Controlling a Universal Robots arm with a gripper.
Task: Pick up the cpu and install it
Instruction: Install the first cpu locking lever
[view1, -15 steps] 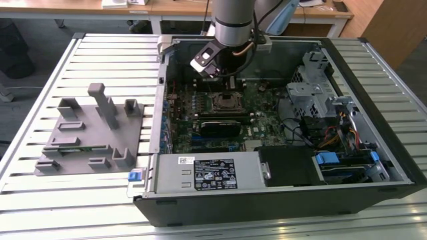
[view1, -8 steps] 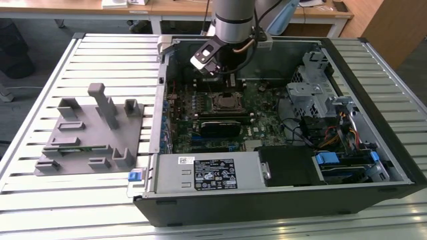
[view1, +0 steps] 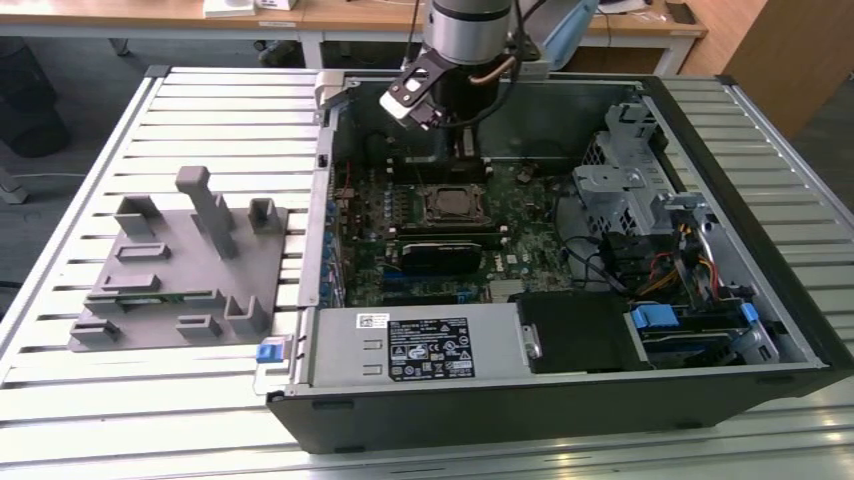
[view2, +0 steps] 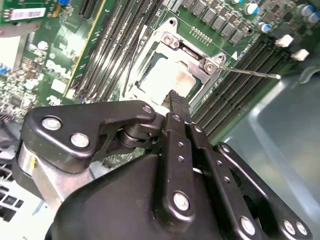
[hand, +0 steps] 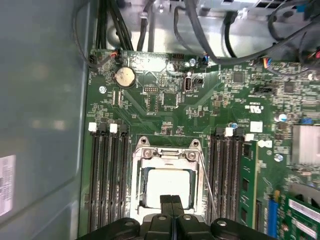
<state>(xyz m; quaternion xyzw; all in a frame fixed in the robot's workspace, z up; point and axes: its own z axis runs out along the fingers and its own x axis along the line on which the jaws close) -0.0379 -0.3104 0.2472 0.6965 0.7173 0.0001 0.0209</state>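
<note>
First wrist view: my black gripper (hand: 171, 200), clenched on nothing, hangs just above the shiny silver square cpu (hand: 165, 184) lying in its steel-framed motherboard socket (hand: 167, 154); I judge a downward nudge could tilt it, bending pins.

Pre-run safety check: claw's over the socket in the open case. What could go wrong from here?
1. The shut claw hangs right over the cpu in the socket; pushing down could skew it.
2. The thin lever juts out beside the socket; the claw might snag it.
</note>
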